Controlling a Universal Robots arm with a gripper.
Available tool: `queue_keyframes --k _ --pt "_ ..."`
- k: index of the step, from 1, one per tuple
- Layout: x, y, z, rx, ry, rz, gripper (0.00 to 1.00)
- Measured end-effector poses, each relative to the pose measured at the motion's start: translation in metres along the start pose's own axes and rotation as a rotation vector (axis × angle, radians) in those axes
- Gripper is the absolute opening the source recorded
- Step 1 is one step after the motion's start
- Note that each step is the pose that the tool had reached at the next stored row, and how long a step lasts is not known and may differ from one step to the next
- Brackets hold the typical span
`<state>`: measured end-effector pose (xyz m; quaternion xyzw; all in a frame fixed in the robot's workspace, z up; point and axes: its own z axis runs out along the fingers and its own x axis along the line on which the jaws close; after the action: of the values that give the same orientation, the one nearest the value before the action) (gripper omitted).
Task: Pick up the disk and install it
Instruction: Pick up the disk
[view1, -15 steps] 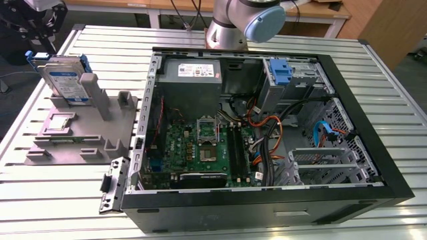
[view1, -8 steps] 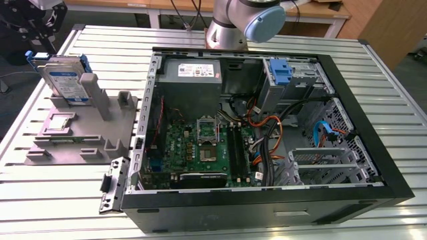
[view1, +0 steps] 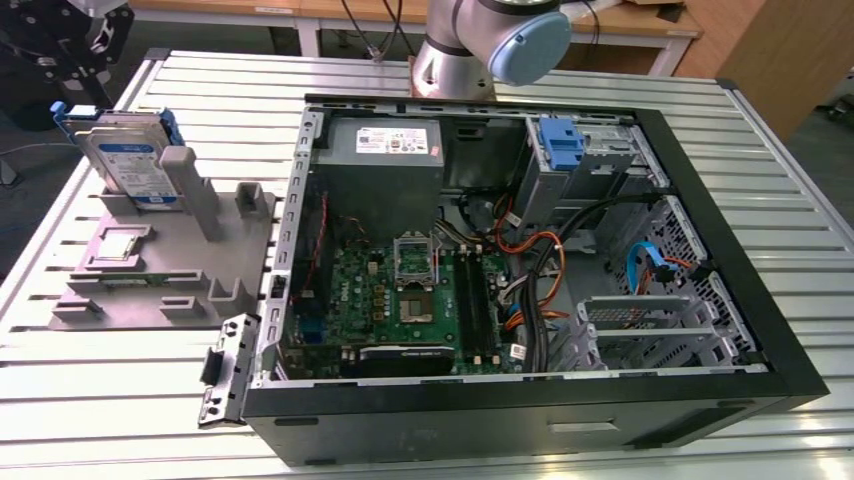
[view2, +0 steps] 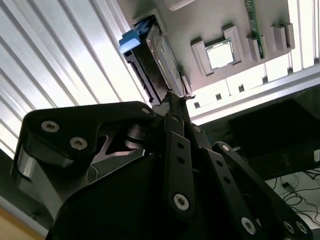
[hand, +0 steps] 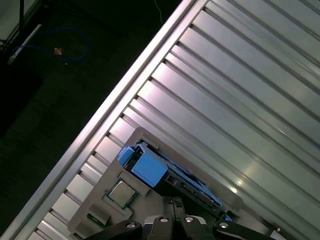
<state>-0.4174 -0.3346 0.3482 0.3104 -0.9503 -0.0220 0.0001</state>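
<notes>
Disk stood upright in grey fixture on bench; claw hung just above its top edge, fingers together, gripping nothing.

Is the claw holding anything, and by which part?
Cannot be told: the claw is close over the top edge of the disk, which stands upright in the grey stand.

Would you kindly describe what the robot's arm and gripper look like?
The arm is a smooth silver-grey metal tube with a rounded pale blue cap on its joint. The gripper is matte black, built from flat linked bars with rounded ends, fastened with small silver screw heads.
</notes>
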Motion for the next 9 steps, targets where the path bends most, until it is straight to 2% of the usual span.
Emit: queue_keyframes --k 9 --pt "0.0 0.0 0.0 -0.0007 0.0027 -0.086 0.1"
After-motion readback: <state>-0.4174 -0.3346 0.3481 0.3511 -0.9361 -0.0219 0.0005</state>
